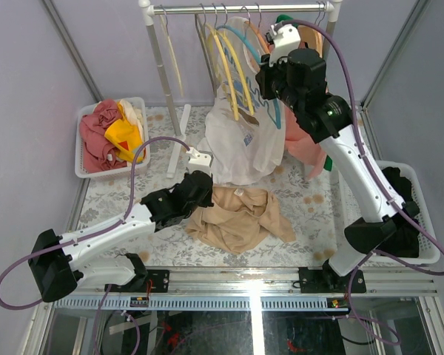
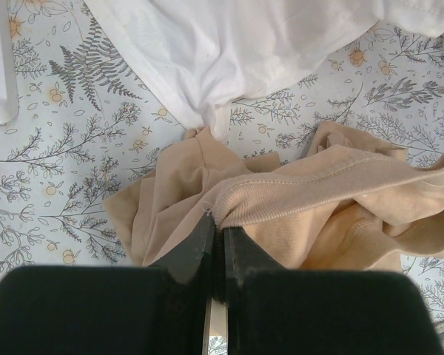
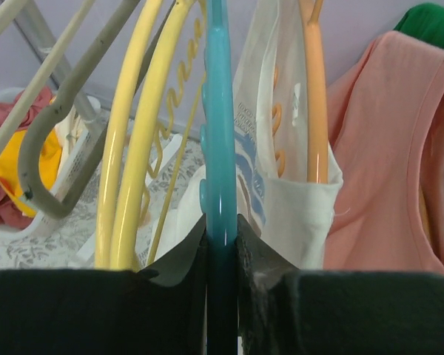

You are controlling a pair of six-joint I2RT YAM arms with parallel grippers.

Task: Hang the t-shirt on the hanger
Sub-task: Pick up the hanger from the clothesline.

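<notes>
The counter (image 1: 311,214) is covered with a pale cloth printed with ferns and small orange flowers, and plain lilac-grey walls (image 1: 29,89) close it in at the left, the back and the right. A metal rail (image 1: 237,9) runs across the top of the frame with hangers and clothes on it.

The tan t-shirt (image 1: 240,218) lies crumpled at the centre of the counter, just below a white printed shirt (image 1: 240,148) whose lower edge reaches the cloth. The left fingers (image 2: 192,255) are pressed together on a ribbed edge of the t-shirt.

At the rail, the right fingers (image 3: 181,259) are clamped on the light-blue hanger (image 3: 220,133), which hangs between two yellow hangers (image 3: 137,148) and the printed shirt. A salmon-pink top (image 3: 385,148) hangs further right.

A white basket (image 1: 79,151) of red and yellow clothes sits at the left edge of the counter, and another white basket (image 1: 429,225) at the right edge.
</notes>
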